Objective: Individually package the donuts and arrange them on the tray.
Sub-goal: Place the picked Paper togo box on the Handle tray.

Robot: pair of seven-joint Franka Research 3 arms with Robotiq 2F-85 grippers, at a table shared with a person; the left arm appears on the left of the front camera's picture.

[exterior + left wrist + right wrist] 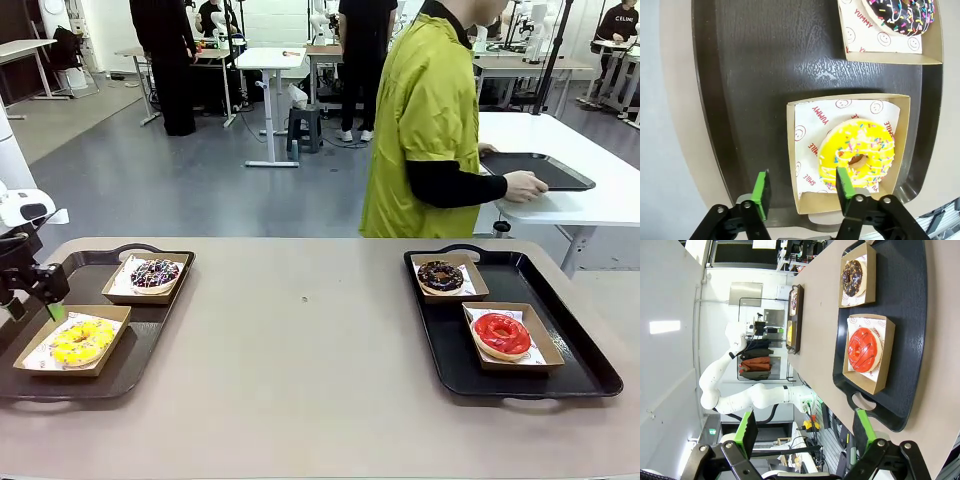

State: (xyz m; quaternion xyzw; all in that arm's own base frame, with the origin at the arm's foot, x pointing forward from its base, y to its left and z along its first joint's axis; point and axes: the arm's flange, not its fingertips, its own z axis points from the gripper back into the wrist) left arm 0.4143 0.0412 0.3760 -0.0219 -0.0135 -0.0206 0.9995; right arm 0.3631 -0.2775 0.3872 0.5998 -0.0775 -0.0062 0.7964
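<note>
Here left gripper (pixel 801 192) gapes, astride box edge (pixel 793 150)

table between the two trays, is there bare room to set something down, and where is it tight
Yes: the widest bare stretch is the table between the left tray and right tray. Each tray keeps a bare strip along its inner side, beside its boxes. It is tight at the yellow donut, where the open left gripper hangs over the box edge.
</note>
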